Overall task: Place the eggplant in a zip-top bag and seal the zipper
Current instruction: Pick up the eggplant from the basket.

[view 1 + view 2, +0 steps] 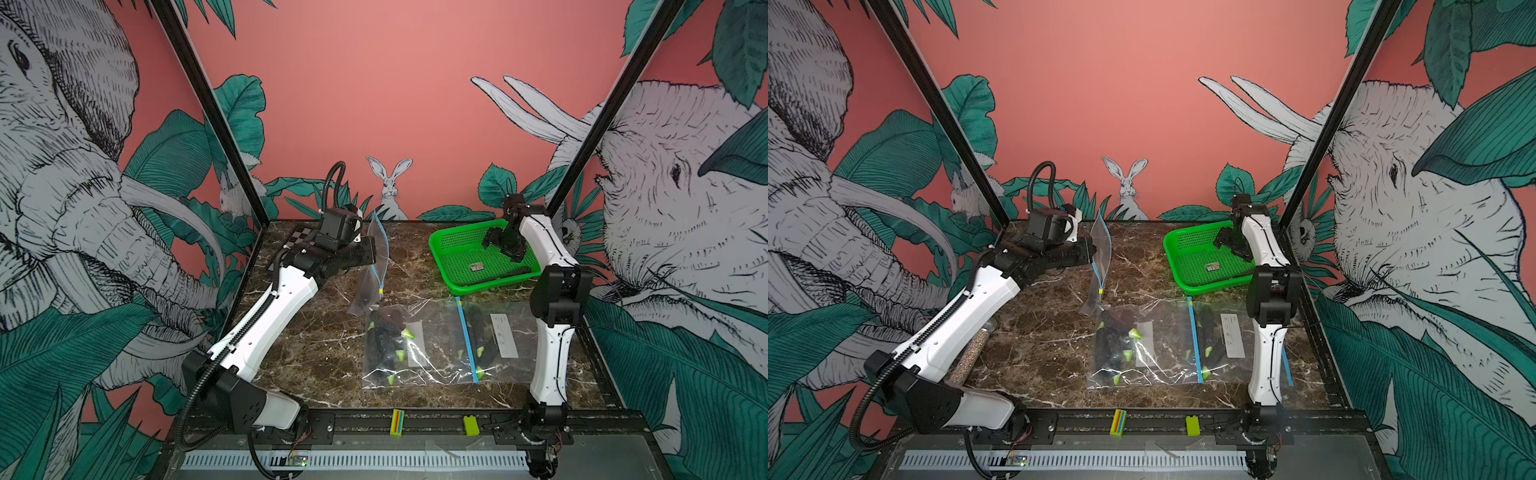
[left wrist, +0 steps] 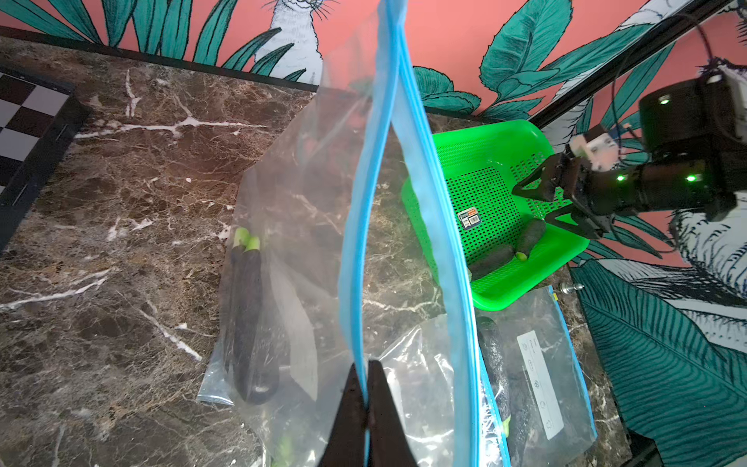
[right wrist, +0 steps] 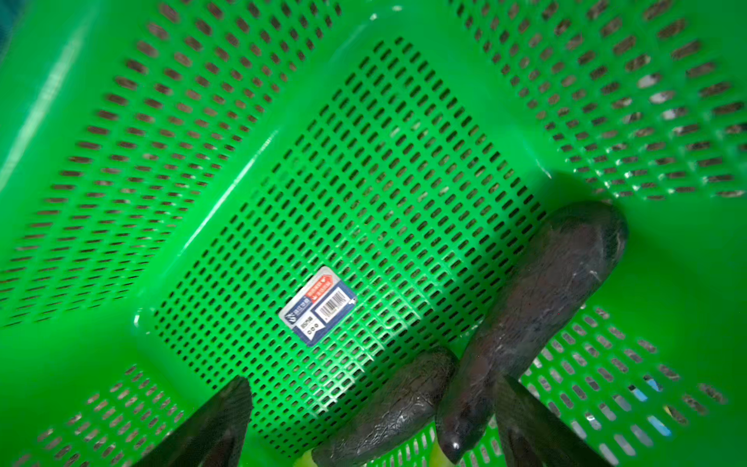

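Left wrist view | left gripper (image 2: 366, 368) held the clear plastic zip-top bag (image 2: 299, 182) tight | right gripper (image 2: 530, 202) stood wide apart over two dark eggplants (image 2: 530, 238) in a green plastic basket (image 2: 456, 149)

Both top views sit high beyond the 6 o'clock edge of the table (image 1: 316, 332), facing 12 o'clock and downward, distant. The left wrist camera looks along the left gripper (image 2: 366, 366) at the zip-top bag (image 2: 353, 242), close. The right wrist camera faces into the basket (image 3: 121, 121), very close. All four views share the basket.
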Controlling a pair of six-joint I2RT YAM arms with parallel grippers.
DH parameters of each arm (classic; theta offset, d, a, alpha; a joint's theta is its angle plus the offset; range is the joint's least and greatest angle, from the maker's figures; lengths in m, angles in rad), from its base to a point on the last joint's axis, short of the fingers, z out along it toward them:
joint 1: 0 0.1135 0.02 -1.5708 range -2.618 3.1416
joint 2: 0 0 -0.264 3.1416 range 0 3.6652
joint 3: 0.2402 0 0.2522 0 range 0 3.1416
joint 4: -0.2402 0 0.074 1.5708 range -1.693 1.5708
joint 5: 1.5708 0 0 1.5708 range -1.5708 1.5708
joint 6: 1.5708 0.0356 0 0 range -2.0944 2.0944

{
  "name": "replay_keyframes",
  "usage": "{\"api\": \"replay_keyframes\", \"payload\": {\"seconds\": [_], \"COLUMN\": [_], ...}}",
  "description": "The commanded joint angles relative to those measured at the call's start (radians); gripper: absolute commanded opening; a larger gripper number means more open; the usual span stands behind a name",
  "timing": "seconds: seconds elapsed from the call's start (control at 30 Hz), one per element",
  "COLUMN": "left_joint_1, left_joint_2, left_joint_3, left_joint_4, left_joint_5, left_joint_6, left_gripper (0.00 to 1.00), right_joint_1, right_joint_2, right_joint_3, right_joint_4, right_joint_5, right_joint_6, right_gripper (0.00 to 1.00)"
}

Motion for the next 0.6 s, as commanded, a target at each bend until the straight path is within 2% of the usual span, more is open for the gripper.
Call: {"api": "replay_keyframes", "payload": {"seconds": [0.0, 0.57], "left_joint_1": [0.003, 0.013], "left_joint_2": [-0.018, -0.011], "left_joint_3": [-0.014, -0.039], "left_joint_4": [0.023, 0.058], "left_joint_5": [0.020, 0.054], "left_joint_6": [0.016, 0.030], "left_gripper": [0.00, 0.00], "right_joint_1": [-0.007, -0.053], "right_joint_2": [0.016, 0.126], "right_joint_3": [0.045, 0.066], "right_joint_4": [-0.097, -0.131], "right_joint_5": [0.064, 0.088], "right_joint_6": [0.013, 0.017], "right_gripper": [0.93, 0.93]}}
